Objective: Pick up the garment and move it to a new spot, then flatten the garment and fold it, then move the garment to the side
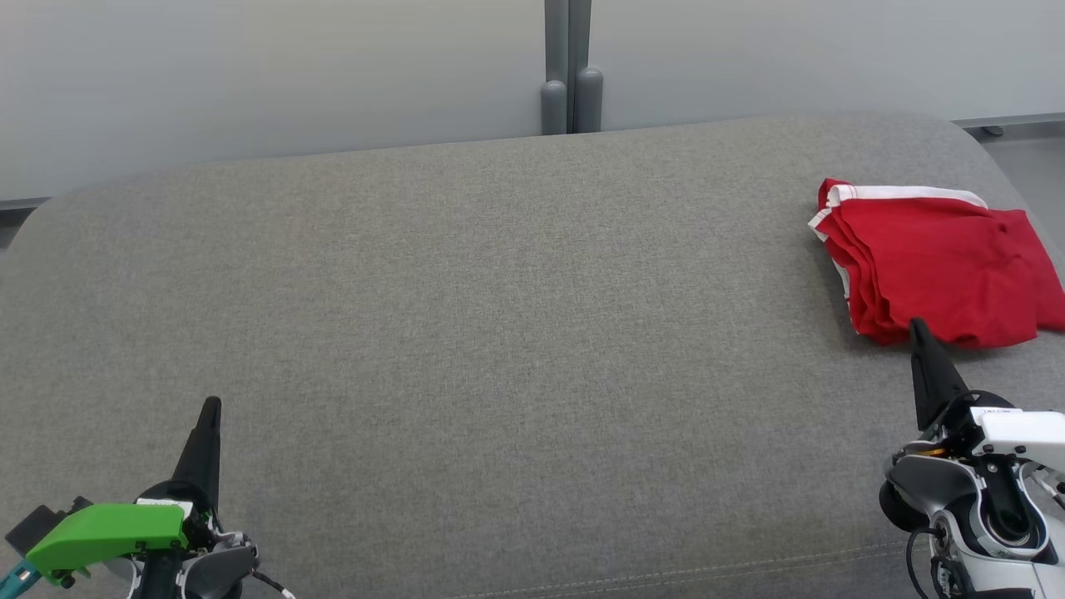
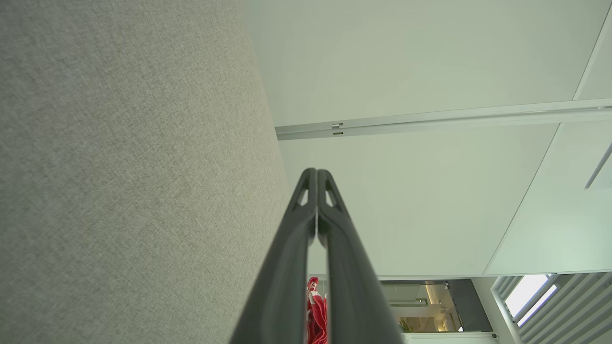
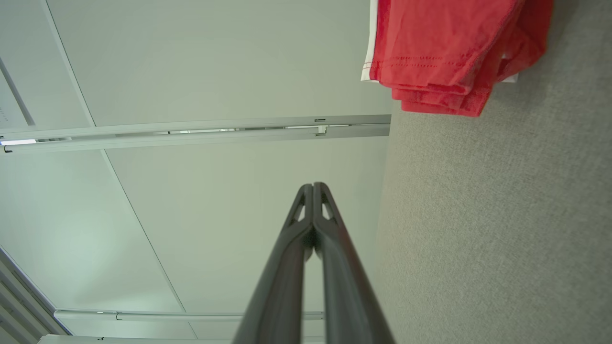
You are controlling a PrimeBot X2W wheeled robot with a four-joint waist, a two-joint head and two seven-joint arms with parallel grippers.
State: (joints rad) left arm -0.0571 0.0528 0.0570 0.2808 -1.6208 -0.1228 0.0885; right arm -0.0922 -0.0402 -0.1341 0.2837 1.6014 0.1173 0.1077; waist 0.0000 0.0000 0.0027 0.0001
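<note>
**Head view.** One garment (image 1: 940, 258), two tools, one bench (image 1: 499, 333). The garment is a folded red bundle at the far right of the bench, and the picture's right edge cuts it off. Its long axis runs roughly left to right. The stacked fold edges face left, and white trim lines the far and left borders. The cloth is smooth and softly creased. The bench is padded, covered in grey woven fabric, with rounded far corners and a stitched seam along the near side. The left tool (image 1: 211, 408) is at the lower left, with its two dark tapered fingers pressed together and a green housing behind them. The right tool (image 1: 915, 326) is at the lower right on a white wrist. Its fingers are likewise together and grip nothing, and the tip lies just beside the garment's near edge.

**Left wrist view.** The left tool (image 2: 316, 173) has both fingers meeting at the tip. A sliver of the garment (image 2: 315, 310) shows in the slit between them, far off. The bench (image 2: 119, 167) fabric lies to one side.

**Right wrist view.** The right tool (image 3: 313, 185) is closed tip to tip. The garment (image 3: 440, 48) lies ahead on the bench (image 3: 502, 215), with at least four stacked red hems and a dotted stitch line.
</note>
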